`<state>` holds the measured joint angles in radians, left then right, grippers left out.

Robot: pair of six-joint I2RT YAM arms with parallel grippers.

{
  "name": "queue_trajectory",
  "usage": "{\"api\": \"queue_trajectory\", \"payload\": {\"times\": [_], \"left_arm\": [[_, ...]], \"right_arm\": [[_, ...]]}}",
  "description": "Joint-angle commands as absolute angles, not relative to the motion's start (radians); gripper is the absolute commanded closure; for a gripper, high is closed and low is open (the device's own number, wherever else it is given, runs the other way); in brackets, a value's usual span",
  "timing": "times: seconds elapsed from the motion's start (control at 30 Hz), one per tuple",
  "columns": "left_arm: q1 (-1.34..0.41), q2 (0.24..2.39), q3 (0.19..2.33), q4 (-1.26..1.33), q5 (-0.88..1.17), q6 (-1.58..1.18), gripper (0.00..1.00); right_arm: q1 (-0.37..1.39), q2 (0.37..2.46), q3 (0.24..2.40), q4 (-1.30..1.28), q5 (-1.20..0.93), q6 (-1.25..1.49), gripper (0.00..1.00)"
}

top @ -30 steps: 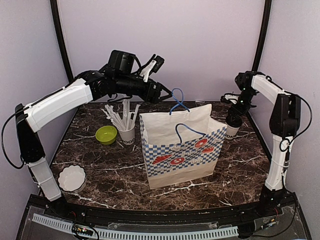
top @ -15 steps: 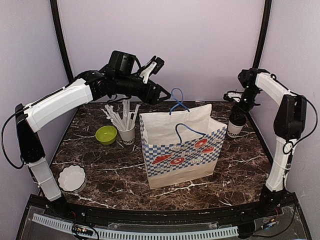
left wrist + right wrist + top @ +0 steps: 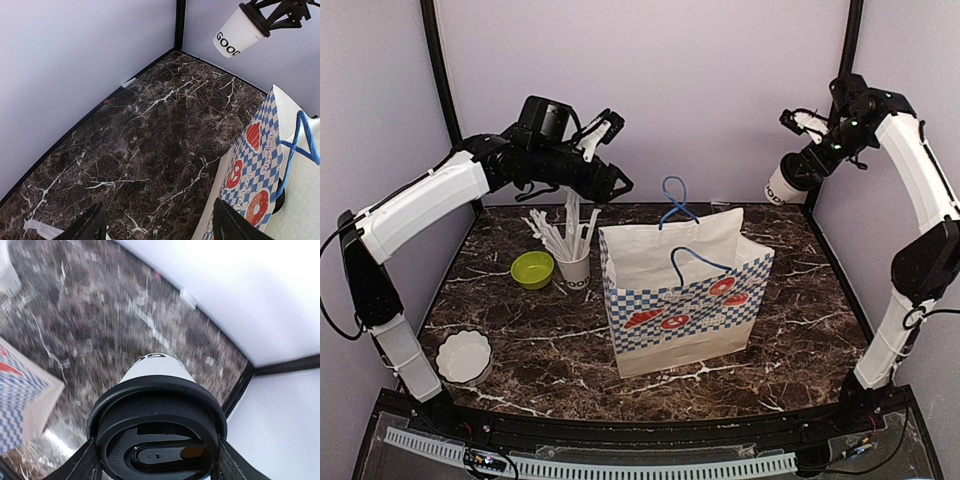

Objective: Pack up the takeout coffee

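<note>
One takeout coffee (image 3: 781, 186), a white paper cup with black lettering and a black lid (image 3: 157, 432), hangs tilted in the air above the table's back right corner. My right gripper (image 3: 803, 168) is shut on it at the lid, a finger on each side of the rim (image 3: 150, 390). The left wrist view shows the same cup (image 3: 239, 33) high at its top right. My left gripper (image 3: 616, 186) is open and empty, held above the table to the left of the bag (image 3: 685, 290). No other lidded cup is clearly visible.
The checkered paper bag (image 3: 260, 165) with blue handles stands open mid-table. To its left are a white cup with straws (image 3: 573, 266), a green bowl (image 3: 532, 268) and a white fluted dish (image 3: 463, 356). Walls close in on three sides of the table.
The right arm closed on the cup at the back right of the table and lifted it high, tilting it. The left gripper drew back a little to the left.
</note>
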<state>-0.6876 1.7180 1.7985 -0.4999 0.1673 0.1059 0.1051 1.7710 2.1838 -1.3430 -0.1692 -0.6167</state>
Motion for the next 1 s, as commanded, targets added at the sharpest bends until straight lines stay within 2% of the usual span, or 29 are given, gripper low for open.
{"api": "queue_trajectory", "payload": {"times": [0.0, 0.17, 0.33, 0.7, 0.97], "left_arm": [[-0.672, 1.634, 1.788, -0.566, 0.175, 0.123, 0.26], [-0.672, 1.613, 1.774, -0.591, 0.155, 0.105, 0.26], [-0.668, 1.583, 1.751, -0.585, 0.088, 0.098, 0.26], [-0.63, 1.559, 1.743, -0.567, 0.046, 0.035, 0.26], [-0.603, 1.51, 1.675, -0.512, -0.018, 0.054, 0.26]], "right_arm": [[0.134, 1.674, 2.278, -1.277, -0.399, -0.607, 0.4], [0.186, 1.55, 2.208, -1.233, -0.546, -0.645, 0.4], [0.249, 1.462, 2.173, -1.221, -0.597, -0.653, 0.38], [0.527, 1.415, 2.005, -1.324, -0.454, -0.698, 0.4], [0.741, 1.499, 2.05, -1.326, -0.288, -0.713, 0.41]]}}
